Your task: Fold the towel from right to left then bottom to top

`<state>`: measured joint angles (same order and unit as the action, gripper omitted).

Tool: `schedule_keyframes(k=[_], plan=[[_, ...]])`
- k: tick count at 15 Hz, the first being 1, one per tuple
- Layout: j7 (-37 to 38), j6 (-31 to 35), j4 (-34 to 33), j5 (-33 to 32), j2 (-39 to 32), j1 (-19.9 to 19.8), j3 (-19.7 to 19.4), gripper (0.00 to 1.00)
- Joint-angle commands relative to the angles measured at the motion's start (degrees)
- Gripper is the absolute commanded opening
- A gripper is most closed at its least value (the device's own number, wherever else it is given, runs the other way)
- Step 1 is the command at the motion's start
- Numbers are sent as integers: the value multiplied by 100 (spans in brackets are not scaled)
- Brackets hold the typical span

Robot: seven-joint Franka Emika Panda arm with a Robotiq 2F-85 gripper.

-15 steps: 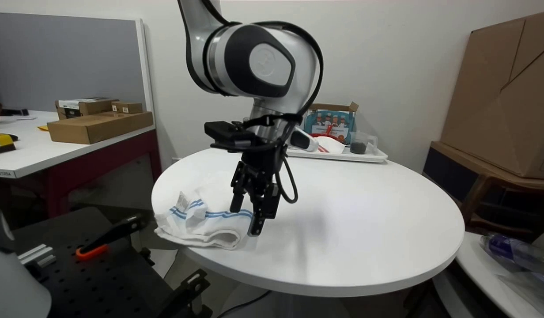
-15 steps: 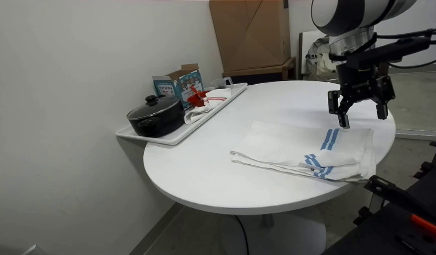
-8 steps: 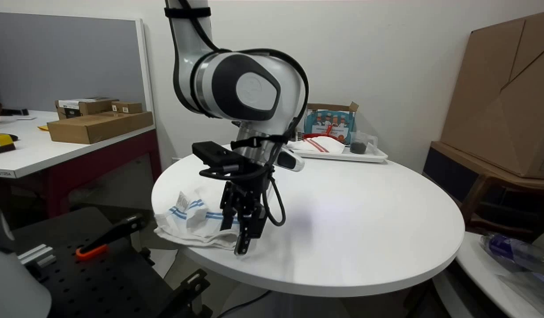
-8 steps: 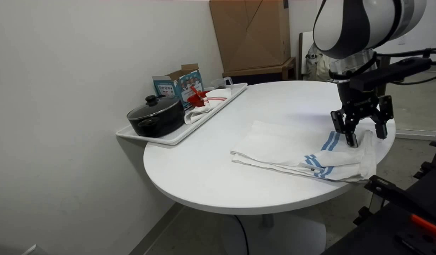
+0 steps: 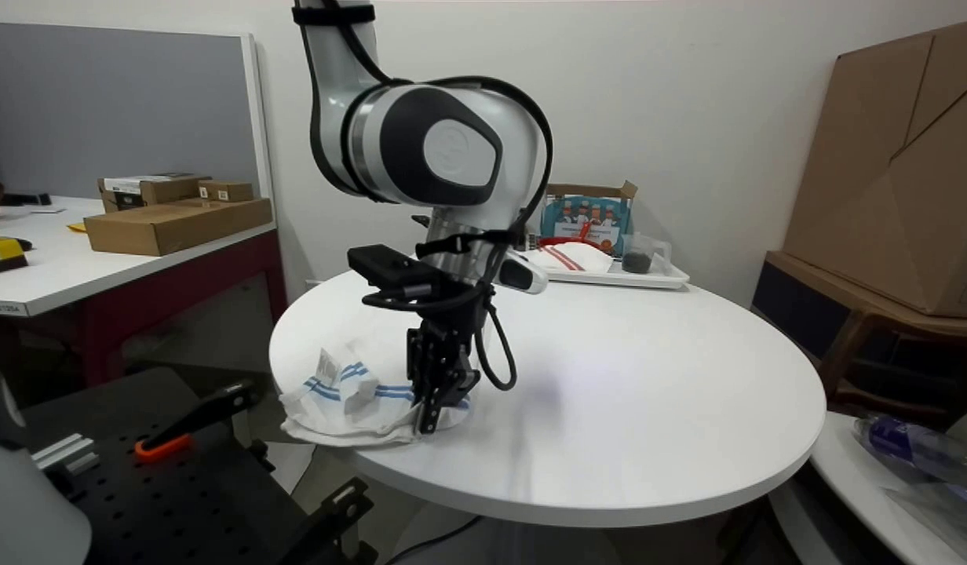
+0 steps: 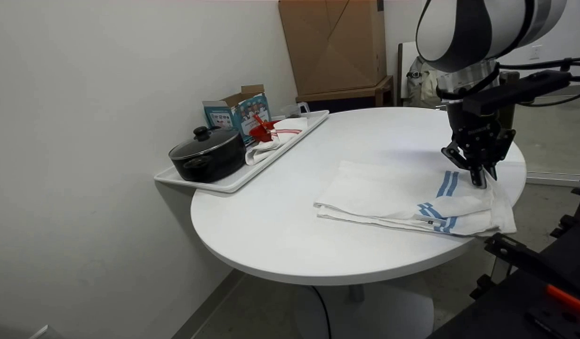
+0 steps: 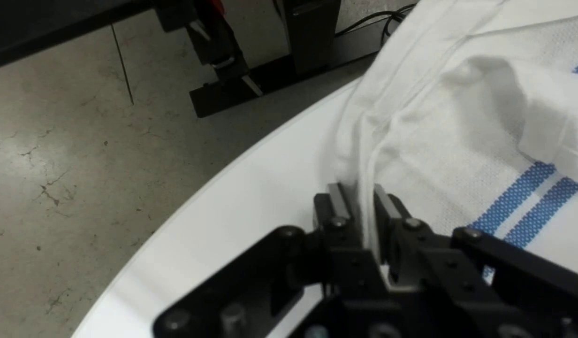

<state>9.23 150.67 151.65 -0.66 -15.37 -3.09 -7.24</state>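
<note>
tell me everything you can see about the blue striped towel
The towel is white with paired blue stripes and a small pale label; the cloth looks woven. It lies in layers on the round white table, rumpled at the striped end, part apparently reaching past the edge. The pincer is shut on a narrow, pinched-up fold of it. Its underside is hidden.

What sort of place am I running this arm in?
Probably a lab or office workroom: a desk with a label on its edge, cardboard boxes on top, and a cracked, concrete-looking floor in the wrist view.
</note>
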Motion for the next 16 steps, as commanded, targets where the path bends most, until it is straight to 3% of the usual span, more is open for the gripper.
schedule_keyframes(k=[1,4,7,8,13,16], plan=[[-24,-141,330,8,697,-3,-6,5],[-172,-281,659,137,1455,-95,29,11],[-305,-436,968,273,2245,-189,10,10],[-404,-685,570,395,2156,-212,6,8],[-692,-1132,721,584,3076,-313,-67,9],[-820,-1414,544,692,3252,-318,-110,10]])
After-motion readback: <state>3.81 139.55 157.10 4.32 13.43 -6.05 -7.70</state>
